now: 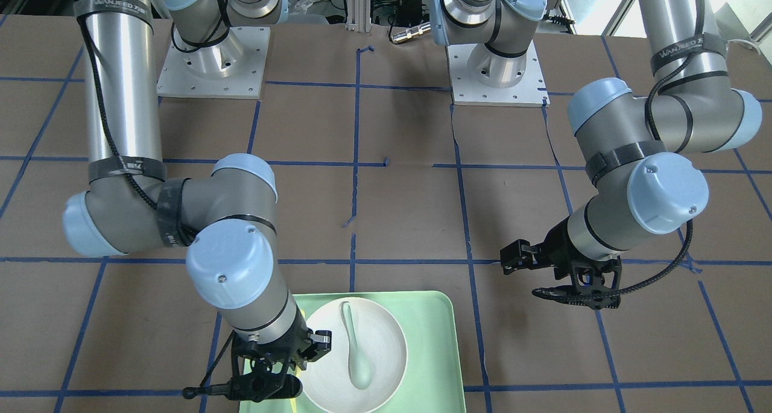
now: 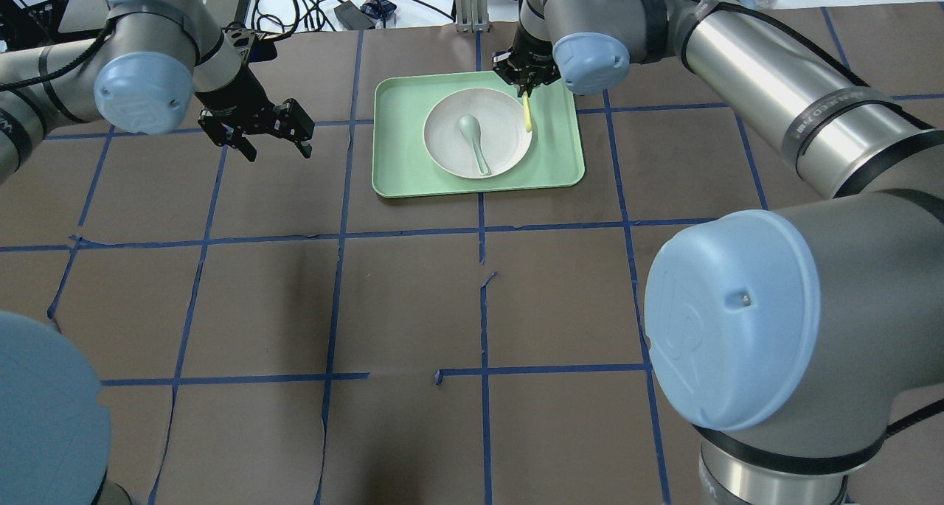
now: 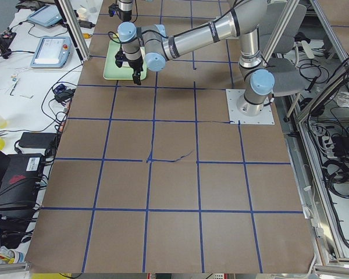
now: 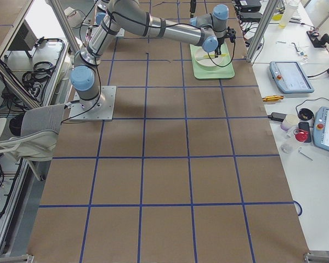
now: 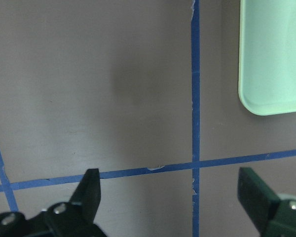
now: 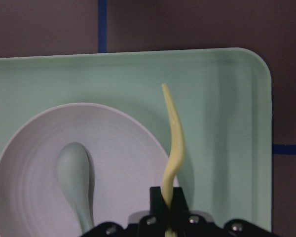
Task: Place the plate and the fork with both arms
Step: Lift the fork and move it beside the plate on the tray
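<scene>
Pale-yellow slim plastic fork (image 6: 173, 138), the only one, is pinched in the right gripper (image 6: 168, 210), seemingly just above the mint-green rectangular tray (image 2: 398, 122) beside one round white plastic plate (image 2: 448, 157); left gripper (image 2: 274, 145) gapes wide over the tabletop (image 2: 405, 306).

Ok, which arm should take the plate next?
Left, I'd say: the left gripper is open and empty beside the tray holding the plate, while the right gripper is shut on the fork.
</scene>
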Controlling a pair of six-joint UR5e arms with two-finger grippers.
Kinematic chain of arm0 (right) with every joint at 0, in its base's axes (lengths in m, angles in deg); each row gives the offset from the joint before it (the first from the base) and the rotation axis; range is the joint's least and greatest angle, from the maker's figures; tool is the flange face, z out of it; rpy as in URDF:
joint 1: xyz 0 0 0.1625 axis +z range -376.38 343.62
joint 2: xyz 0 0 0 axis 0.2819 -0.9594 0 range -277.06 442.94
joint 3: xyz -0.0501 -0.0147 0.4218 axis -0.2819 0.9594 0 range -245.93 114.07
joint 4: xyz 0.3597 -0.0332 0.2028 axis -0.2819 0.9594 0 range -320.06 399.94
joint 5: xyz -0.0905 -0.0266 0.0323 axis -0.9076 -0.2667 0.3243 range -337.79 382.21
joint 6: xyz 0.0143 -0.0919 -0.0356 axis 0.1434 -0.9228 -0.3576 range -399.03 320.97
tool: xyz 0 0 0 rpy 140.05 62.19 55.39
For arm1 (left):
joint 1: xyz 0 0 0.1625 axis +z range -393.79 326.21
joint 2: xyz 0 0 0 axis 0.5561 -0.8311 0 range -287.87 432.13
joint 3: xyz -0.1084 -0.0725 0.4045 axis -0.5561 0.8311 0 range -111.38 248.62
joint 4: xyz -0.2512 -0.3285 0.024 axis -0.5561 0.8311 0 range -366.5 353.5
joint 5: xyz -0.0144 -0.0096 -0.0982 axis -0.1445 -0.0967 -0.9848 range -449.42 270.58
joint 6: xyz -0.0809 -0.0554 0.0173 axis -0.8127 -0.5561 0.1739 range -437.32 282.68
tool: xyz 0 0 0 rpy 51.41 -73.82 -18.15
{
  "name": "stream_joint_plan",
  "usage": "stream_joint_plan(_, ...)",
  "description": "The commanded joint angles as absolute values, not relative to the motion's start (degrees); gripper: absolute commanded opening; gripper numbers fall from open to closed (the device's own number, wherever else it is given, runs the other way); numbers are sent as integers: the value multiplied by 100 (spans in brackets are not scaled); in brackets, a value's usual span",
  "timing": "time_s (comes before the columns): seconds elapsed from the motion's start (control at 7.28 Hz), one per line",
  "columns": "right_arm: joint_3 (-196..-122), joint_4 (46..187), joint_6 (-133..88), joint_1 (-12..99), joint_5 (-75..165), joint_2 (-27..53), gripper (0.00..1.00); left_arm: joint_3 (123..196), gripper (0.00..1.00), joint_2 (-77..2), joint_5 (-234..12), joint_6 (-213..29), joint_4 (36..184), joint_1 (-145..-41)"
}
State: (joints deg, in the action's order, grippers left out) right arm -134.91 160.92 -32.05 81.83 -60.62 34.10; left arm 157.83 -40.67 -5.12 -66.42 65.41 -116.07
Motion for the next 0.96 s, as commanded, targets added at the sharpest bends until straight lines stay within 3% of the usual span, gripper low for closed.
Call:
stream_joint_plan(0.0, -13571, 16088, -3516, 8013, -5865, 3617, 0, 15783, 100, -4055, -522, -6686, 6540, -11658)
stream_joint_plan(0.41, -13589, 16106, -3727, 7995, -5944, 3828, 0, 15827, 100, -4054, -522, -6695, 6540, -11658)
stream_joint_plan(0.55, -13598, 16114, -3727, 7995, -5944, 3872, 12, 15827, 100, -4054, -522, -6704, 6540, -11658)
stream_joint_plan(0.69, -13589, 16114, -3745, 7995, -5996, 3864, 35, 15827, 100, -4054, -513, -6704, 6540, -11658)
stream_joint_plan(0.82, -13589, 16114, -3728, 7995, -6023, 3855, 93, 15827, 100, -4037, -513, -6704, 6548, -11667)
